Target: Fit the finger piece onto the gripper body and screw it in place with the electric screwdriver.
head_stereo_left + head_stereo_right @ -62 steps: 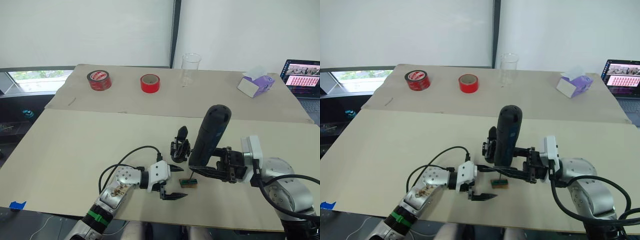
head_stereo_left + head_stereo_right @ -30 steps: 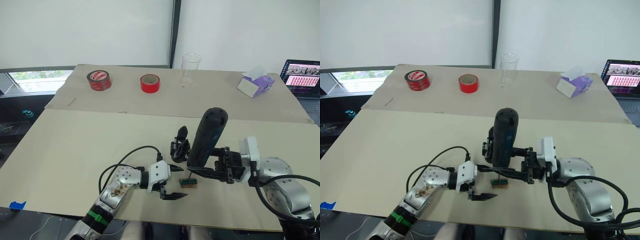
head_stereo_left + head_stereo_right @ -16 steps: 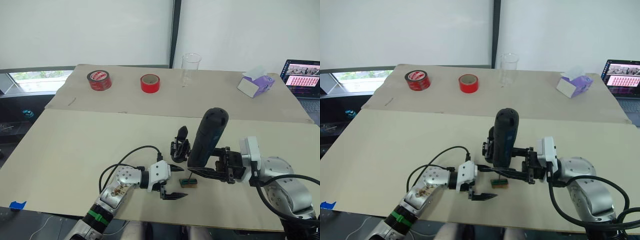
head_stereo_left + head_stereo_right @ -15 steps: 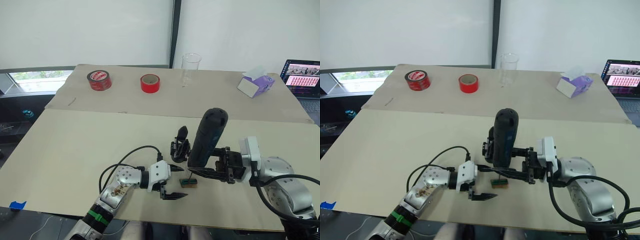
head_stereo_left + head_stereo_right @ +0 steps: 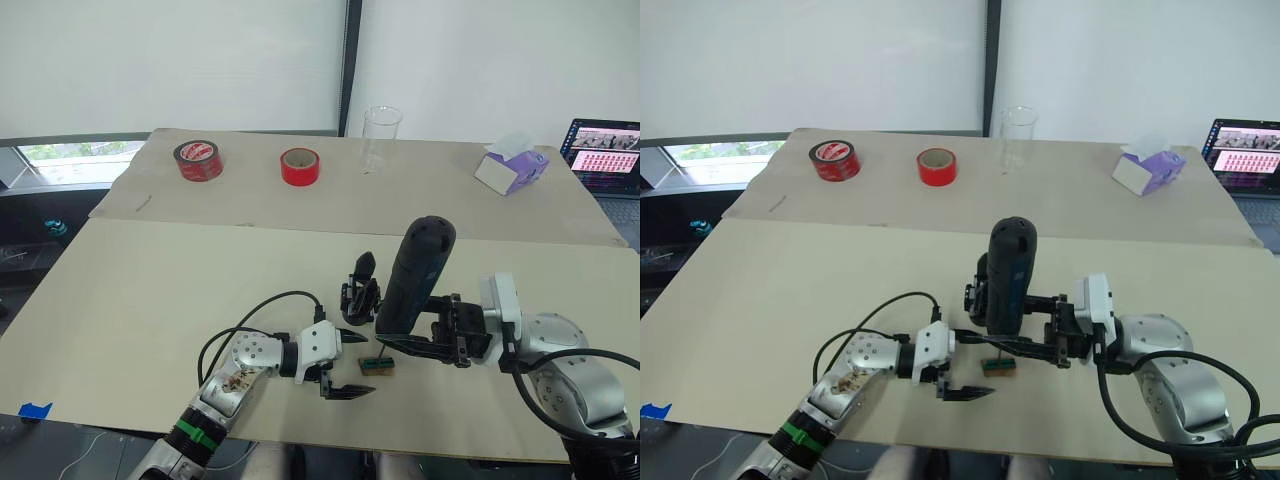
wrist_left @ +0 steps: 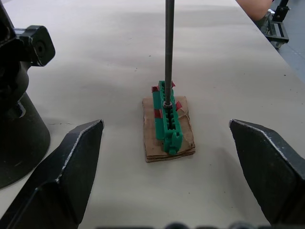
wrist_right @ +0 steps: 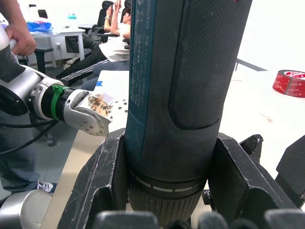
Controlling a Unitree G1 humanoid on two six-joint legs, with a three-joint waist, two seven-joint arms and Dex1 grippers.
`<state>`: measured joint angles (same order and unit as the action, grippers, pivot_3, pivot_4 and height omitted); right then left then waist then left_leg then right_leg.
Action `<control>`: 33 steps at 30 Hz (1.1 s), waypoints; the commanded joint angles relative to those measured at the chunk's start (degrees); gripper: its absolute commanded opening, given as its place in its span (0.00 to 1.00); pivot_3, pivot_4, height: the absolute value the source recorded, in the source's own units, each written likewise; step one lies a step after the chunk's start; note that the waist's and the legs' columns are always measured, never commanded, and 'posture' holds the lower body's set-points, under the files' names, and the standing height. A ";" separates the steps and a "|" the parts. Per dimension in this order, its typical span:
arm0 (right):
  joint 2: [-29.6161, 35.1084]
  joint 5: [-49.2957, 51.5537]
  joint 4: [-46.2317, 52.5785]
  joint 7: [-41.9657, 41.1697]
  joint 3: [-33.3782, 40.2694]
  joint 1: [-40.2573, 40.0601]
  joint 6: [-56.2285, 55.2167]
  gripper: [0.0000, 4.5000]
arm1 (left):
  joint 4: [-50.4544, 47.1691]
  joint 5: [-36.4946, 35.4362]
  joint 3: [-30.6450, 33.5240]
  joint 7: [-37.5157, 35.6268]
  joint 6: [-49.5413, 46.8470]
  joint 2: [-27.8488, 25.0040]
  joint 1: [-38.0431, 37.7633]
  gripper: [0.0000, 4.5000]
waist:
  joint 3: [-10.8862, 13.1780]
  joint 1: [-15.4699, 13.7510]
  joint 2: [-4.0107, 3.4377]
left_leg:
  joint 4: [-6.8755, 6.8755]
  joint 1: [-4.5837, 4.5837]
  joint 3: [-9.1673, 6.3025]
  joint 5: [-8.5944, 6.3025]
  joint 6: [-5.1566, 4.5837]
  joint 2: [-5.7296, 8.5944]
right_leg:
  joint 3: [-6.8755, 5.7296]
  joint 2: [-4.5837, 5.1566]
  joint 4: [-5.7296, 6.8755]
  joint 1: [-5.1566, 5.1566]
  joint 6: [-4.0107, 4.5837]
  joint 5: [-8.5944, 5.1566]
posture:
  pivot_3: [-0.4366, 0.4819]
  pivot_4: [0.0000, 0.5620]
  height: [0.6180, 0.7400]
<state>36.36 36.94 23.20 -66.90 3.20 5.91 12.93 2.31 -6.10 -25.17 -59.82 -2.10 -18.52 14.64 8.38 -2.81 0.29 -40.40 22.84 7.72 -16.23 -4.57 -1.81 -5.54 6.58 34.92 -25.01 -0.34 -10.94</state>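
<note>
while right gripper (image 5: pixel 425 335) clamps the electric screwdriver (image 5: pixel 412 277), keep its bit (image 6: pixel 168 47) plumb on the green block (image 6: pixel 167 121); left gripper (image 5: pixel 345 364) spread open, idle, gripper body (image 5: pixel 360 293) untouched

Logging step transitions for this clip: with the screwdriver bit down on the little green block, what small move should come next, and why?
Probably lift the electric screwdriver straight up. The right gripper is shut on it, and its bit sits in the green block, likely picking up a screw. The gripper body stands just beyond. The left gripper waits open.
</note>
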 commanded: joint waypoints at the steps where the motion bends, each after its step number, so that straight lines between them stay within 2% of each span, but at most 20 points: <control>1: -0.22 -0.03 1.81 0.70 0.09 1.38 -1.06 0.43 | 1.15 1.29 -1.71 0.66 -1.99 0.01 -1.15 0.99 | 0.00 0.05 0.00 | 0.00 0.00 0.00 0.00 0.00 0.00 | 0.00 0.00 0.00 0.00 0.00 0.00 | 0.48 0.27 1.00; 18: 0.35 -0.14 3.74 1.26 -0.25 1.97 -0.70 0.43 | 2.52 0.48 -0.45 0.36 -1.26 0.36 0.05 0.99 | 0.00 0.05 0.00 | 0.00 0.00 0.00 0.00 0.00 0.00 | 0.00 0.00 0.00 0.00 0.00 -0.01 | 0.48 0.27 1.00; 22: 0.55 1.28 4.61 1.34 0.70 2.90 -0.24 0.43 | 2.29 -1.79 1.66 -0.74 0.32 -0.27 -0.48 0.99 | 0.00 0.25 0.00 | 0.00 0.02 0.00 0.00 0.00 0.00 | 0.00 0.00 0.01 -0.03 0.00 0.00 | 0.48 0.27 1.00; 27: 0.86 3.11 5.94 2.10 1.55 3.68 0.49 0.43 | 1.81 -6.02 5.54 -4.70 3.86 -3.51 -2.08 0.99 | 0.01 1.02 0.02 | 0.03 0.06 0.01 0.00 0.02 -0.07 | -0.01 -0.07 0.06 -0.14 0.17 0.19 | 0.48 0.27 1.00; 33: 1.76 5.12 7.35 3.15 2.89 4.51 1.99 0.43 | -2.58 -10.85 8.51 -6.38 2.68 -4.94 -3.42 0.99 | 0.03 1.63 0.02 | 0.05 0.08 0.01 0.04 0.09 -0.11 | -0.03 -0.10 0.08 -0.18 0.13 0.15 | 0.48 0.27 1.00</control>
<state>37.62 39.37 27.51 -64.21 3.38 8.59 15.08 2.53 -15.07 -17.67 -65.61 0.75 -23.42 11.12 8.41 -1.17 0.31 -40.36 22.95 7.74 -16.19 -4.48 -1.91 -5.57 6.50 34.99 -25.19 -0.21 -10.79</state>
